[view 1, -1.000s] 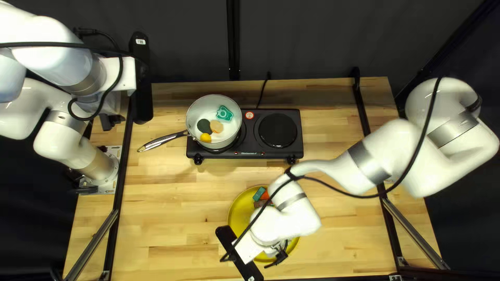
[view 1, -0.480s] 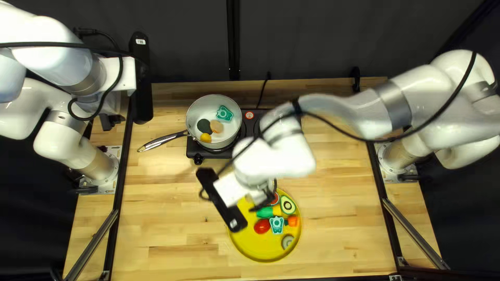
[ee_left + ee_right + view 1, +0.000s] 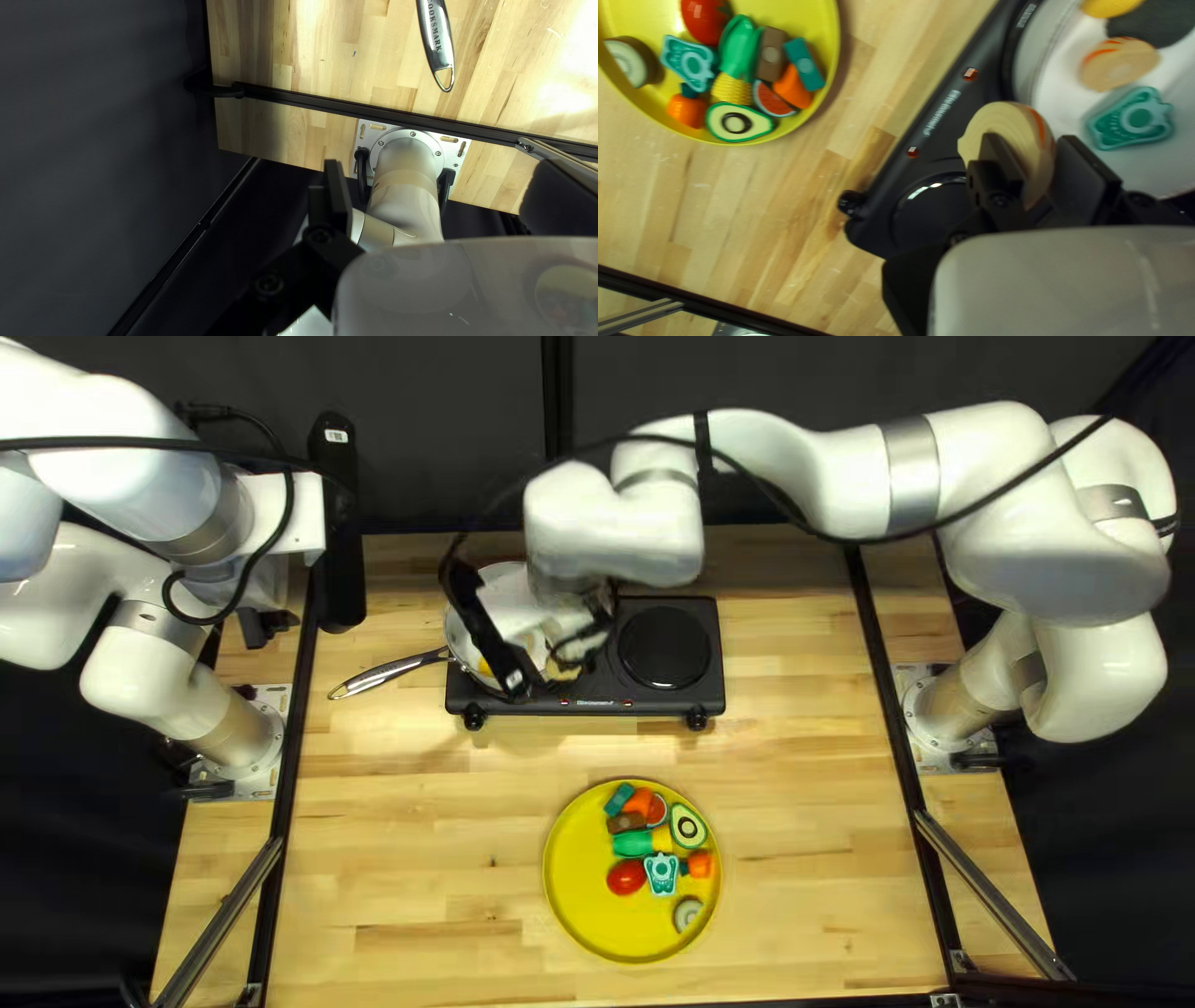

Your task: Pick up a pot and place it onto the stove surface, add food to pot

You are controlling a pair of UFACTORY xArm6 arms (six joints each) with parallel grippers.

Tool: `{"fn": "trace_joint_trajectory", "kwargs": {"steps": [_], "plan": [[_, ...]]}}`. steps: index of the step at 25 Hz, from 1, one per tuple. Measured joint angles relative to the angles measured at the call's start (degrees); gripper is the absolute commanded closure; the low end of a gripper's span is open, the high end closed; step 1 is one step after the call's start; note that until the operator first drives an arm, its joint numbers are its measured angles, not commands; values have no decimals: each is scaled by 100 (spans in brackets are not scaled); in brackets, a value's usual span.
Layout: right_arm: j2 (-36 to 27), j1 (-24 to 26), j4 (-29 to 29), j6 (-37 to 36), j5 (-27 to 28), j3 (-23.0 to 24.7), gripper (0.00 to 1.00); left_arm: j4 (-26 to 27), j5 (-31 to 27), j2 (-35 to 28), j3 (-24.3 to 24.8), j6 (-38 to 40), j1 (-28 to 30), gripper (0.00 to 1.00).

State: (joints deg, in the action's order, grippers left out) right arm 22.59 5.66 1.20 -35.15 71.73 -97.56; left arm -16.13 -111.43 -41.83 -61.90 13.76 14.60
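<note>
Pot (image 3: 1057,100) just ahead of right claw (image 3: 1024,151)

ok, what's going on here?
The right gripper is shut on a pale round food slice and hangs over the stove at the edge of the pot. The pot sits on the stove with several toy foods in it. More toy food lies on the yellow plate. The left arm is idle by the table's left edge.

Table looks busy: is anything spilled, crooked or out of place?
Nothing stands out. The pot sits on the stove with food inside, the rest lies on the plate, and the right hand holds a slice.
</note>
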Motion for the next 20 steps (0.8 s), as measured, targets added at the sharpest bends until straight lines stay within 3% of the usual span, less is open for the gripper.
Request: {"fn": "trace_joint_trajectory", "kwargs": {"steps": [7, 15, 20], "plan": [[730, 319, 117, -250, 41, -646, 100, 0, 0, 0, 0, 0, 0, 0], [1061, 353, 256, -355, -310, -450, 100, 0, 0, 0, 0, 0, 0, 0], [1145, 300, 241, -308, -270, -569, 100, 0, 0, 0, 0, 0, 0, 0]]}}
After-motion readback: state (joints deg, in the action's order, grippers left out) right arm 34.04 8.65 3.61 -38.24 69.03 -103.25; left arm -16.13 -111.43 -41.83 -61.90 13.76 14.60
